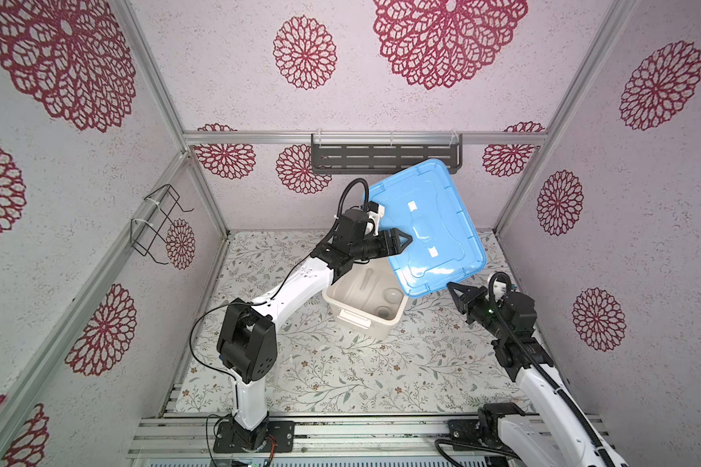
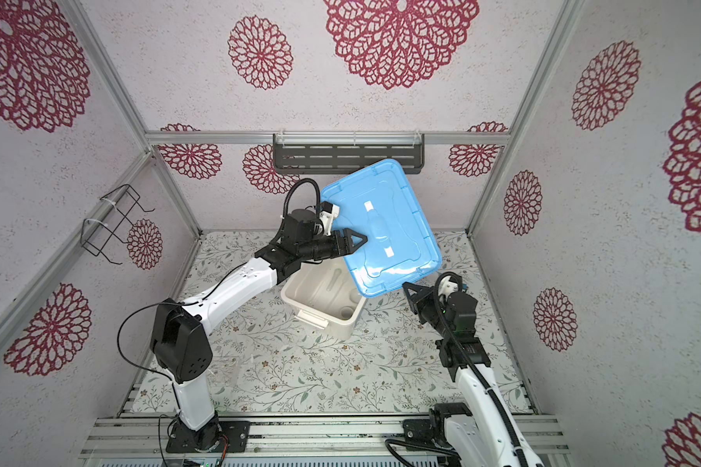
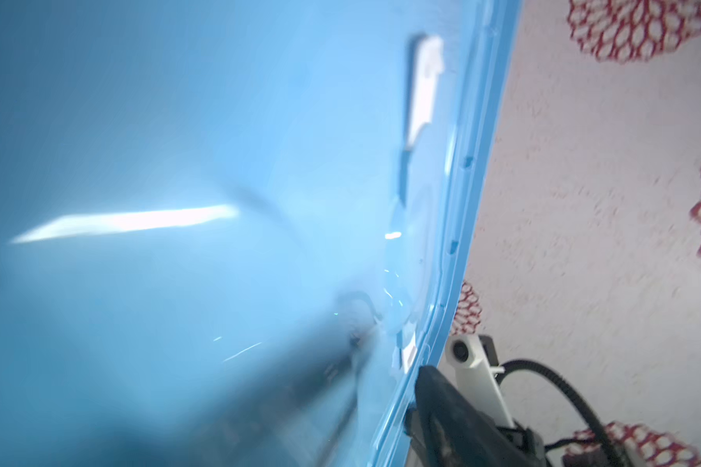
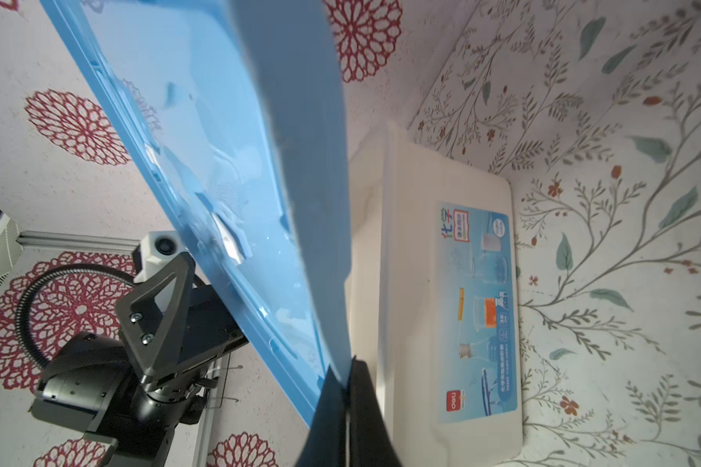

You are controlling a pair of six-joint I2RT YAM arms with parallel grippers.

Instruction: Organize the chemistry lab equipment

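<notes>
In a top view a flat blue plastic lid is held tilted above a big white tub, pinched by the closed right gripper. Whether the left gripper clamps it cannot be told. Two small round white bowls and a white pestle-like stick are seen inside the tub.

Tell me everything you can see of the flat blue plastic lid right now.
The flat blue plastic lid is a glossy rectangle with rounded corners, a raised notched rim, a moulded recessed panel and two small white patches. It is off the big white plastic tub, held tilted in the air partly over it. The right gripper is shut on its near short edge; the left gripper reaches over a long edge, grip unclear.
</notes>
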